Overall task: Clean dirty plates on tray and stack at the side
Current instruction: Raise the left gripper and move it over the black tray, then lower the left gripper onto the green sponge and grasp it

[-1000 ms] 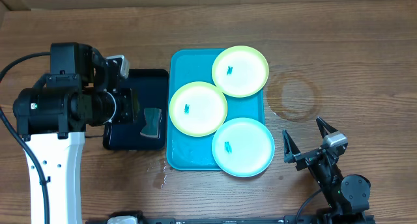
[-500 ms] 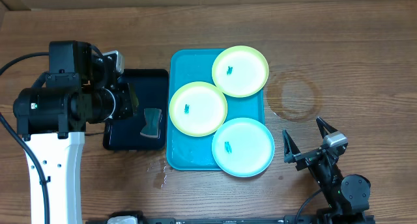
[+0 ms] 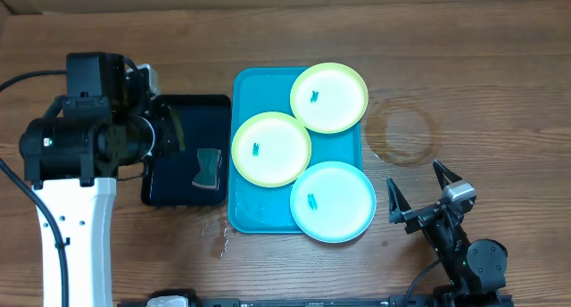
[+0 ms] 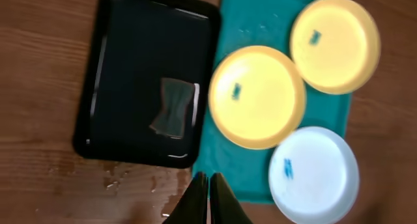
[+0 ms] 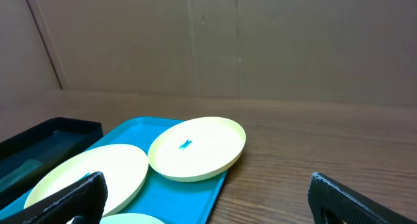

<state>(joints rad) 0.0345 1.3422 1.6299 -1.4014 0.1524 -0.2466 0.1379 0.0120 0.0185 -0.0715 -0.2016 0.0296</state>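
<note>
Plates [image 3: 277,155], three of them and each marked with a small blue smudge at its centre, lie on the turquoise tray [image 3: 254,84] in the middle of the wooden counter [image 3: 482,66], as we see it from overhead. One yellow-green plate [image 3: 328,97] fills the tray's 1 o'clock corner, its rim touching the second yellow-green plate [image 3: 271,149] at 9 o'clock. The light blue plate [image 3: 333,201] lies at 5 o'clock, jutting over the tray's raised rim. Just beside the tray at its 9 o'clock, a black tray [image 3: 210,120] carries a small grey-green block [image 3: 209,167], with water drops [image 3: 219,240] on the counter off its 5 o'clock corner. We find the left claw [image 4: 208,178] pressed shut and empty, its tips seen over the turquoise tray's corner beside the black tray's corner. At the turquoise tray's 4 o'clock the right claw [image 3: 415,178] stands spread wide, gripping nothing, apart from the plates.
</note>
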